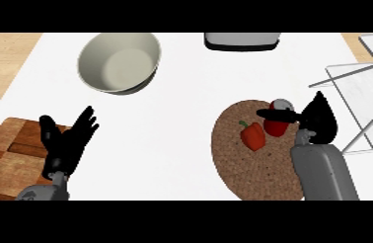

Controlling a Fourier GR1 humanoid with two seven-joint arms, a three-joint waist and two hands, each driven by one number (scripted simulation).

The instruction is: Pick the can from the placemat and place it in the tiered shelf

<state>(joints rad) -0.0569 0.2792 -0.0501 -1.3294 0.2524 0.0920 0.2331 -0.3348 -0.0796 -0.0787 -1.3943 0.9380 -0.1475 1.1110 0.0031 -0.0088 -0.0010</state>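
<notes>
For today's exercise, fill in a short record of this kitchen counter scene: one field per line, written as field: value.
can: red can upright on the placemat
beside can: red pepper on the same mat
right hand: right hand at the can, thumb across it
left hand: left hand open, resting at lower left
shelf: tiered shelf at right edge
also: bowl, cutting board

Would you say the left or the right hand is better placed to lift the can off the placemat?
Right: the right hand is already at the red can on the placemat, beside the shelf. The left hand rests open far across the counter.
</notes>
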